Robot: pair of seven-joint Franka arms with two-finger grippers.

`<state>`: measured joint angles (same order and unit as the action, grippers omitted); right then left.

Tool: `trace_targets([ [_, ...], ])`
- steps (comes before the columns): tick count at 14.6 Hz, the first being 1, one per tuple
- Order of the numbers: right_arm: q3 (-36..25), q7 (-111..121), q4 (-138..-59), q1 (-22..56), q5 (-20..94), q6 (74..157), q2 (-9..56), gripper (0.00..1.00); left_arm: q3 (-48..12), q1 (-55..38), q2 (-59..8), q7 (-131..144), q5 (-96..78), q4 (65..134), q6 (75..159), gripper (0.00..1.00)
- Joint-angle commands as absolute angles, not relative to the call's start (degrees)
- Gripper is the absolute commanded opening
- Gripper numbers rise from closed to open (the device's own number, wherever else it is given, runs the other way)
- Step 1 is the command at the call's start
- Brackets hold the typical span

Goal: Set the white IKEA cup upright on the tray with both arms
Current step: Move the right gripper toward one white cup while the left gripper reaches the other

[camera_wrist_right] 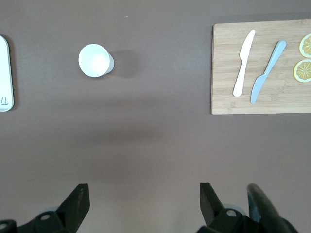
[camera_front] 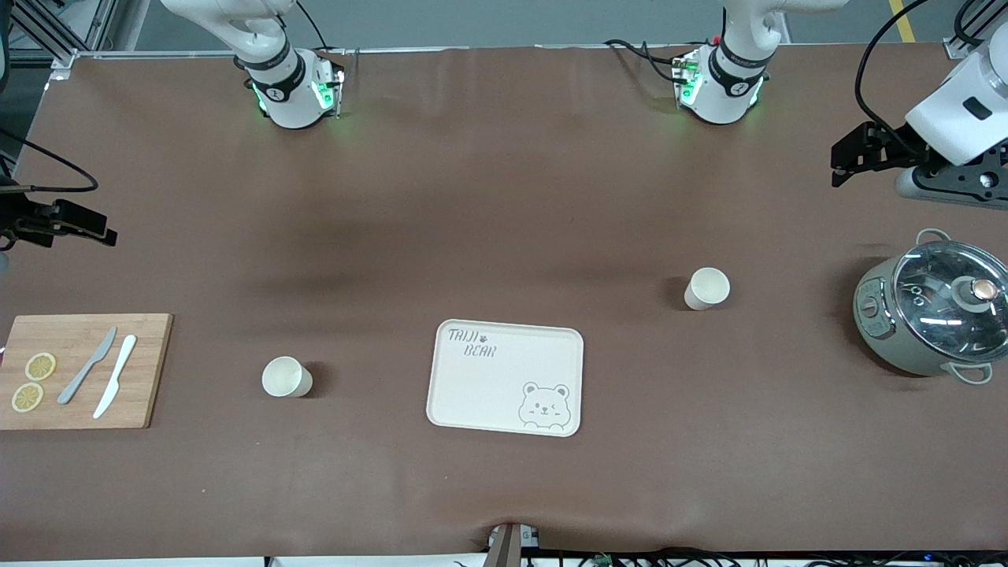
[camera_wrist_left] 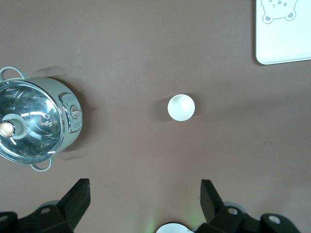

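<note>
Bare tray [camera_front: 504, 370] has lettering and a bear drawing; 2 cups [camera_front: 706, 288] stand apart.

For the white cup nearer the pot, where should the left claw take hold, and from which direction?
Judging by its pose, the white cup stands upright with its open mouth up, apart from the pot and the tray. Probably best to come straight down from above and pinch one wall at the rim, one finger inside. The left claw is open and off to the side, near the pot.
</note>
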<state>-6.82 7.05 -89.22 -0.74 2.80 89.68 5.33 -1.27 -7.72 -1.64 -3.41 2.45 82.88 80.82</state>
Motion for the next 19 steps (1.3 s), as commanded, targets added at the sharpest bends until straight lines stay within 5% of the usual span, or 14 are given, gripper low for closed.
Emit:
trace_targets([
  [1,-6.77,5.71,-90.88,-0.18,1.58,90.44,3.6,1.0,-1.32,-7.91,-2.28,-3.78,2.37,81.91,79.89,1.0],
  [6,-6.68,5.71,-90.97,-0.18,1.67,90.53,3.6,1.0,-2.46,-8.09,-3.43,-4.75,2.19,88.73,82.86,1.0],
  [11,-6.42,5.63,-90.79,1.05,1.67,93.68,4.74,1.0,-3.6,-7.82,0.87,-5.1,2.11,106.93,99.2,1.0],
  [19,-6.42,-2.88,-88.51,6.06,4.83,104.15,15.02,1.0,-3.69,-6.43,1.41,-8.34,2.37,124.87,122.49,1.0],
])
